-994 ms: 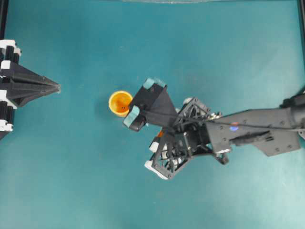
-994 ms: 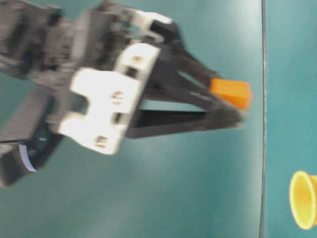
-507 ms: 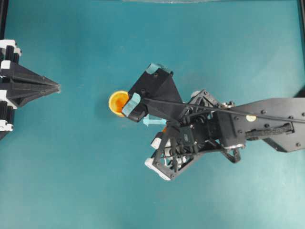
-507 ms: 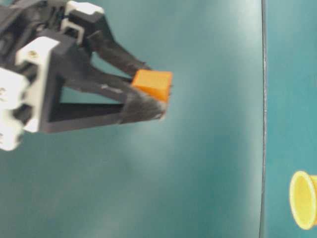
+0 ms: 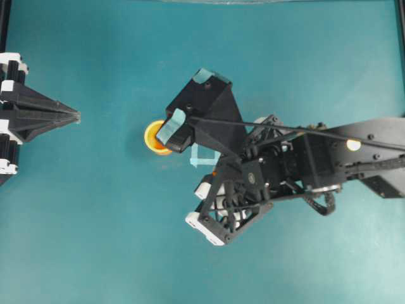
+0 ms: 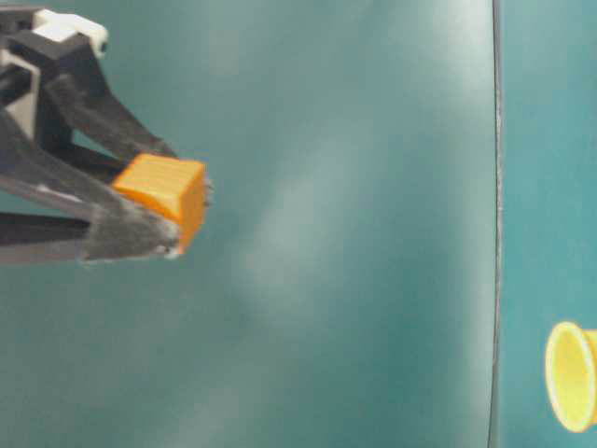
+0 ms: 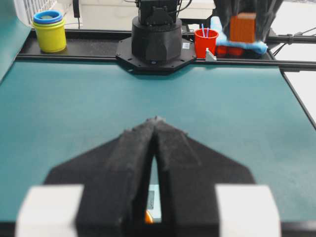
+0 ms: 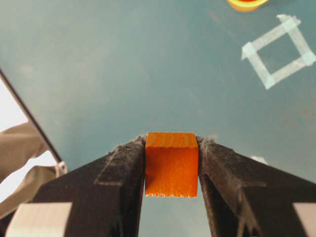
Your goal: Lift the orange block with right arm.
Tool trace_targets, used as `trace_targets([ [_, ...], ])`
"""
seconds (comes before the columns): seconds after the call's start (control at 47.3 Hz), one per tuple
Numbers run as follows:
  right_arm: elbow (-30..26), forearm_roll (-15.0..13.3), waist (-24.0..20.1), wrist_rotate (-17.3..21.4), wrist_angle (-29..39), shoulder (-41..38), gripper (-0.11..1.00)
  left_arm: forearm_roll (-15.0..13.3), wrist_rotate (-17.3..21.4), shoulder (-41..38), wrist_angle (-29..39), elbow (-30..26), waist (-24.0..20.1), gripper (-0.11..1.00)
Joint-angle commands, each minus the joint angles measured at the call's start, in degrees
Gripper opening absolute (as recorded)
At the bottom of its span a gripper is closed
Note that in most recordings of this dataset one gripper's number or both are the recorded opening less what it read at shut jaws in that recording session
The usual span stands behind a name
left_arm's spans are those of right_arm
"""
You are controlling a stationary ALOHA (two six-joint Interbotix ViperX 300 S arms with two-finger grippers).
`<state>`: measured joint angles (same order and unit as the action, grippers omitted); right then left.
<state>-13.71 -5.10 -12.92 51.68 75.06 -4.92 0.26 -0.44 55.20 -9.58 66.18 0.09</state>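
Orange wood shows between the black foam pads of the right tool [image 8: 172,173], which is clamped on the block [image 8: 172,164] from both sides. The block is off the teal bench [image 5: 95,221], held in the air near the bench's middle. The pads pinch it along nearly its full height, and its lower end is about level with their tips, so the hold looks deep. A jolt or a quick swing of the arm could still twist the block and let it slide out. If dropped, it might bounce toward the small yellow cup [image 5: 154,138] or the taped square [image 8: 279,51] below and roll away. The left tool [image 7: 154,163] sits closed and idle at the bench's left edge, well apart, so a clash seems unlikely.
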Motion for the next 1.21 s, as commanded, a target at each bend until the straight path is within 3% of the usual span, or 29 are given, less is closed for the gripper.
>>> trace_targets([
  [0.0, -2.81, 0.44, 0.00, -0.18, 1.23, 2.37, 0.40, 0.09, 0.00, -0.18, -0.26, -1.67, 0.09, 0.00],
  [0.444, -6.86, 0.53, 0.00, -0.18, 5.80, 2.37, 0.40, 0.18, 0.00, -0.18, -0.26, -1.67, 0.00, 0.00],
  [1.184, -6.94, 0.62, 0.00, -0.18, 6.06, 2.37, 0.40, 0.18, 0.09, -0.18, -0.26, -1.67, 0.00, 0.00],
])
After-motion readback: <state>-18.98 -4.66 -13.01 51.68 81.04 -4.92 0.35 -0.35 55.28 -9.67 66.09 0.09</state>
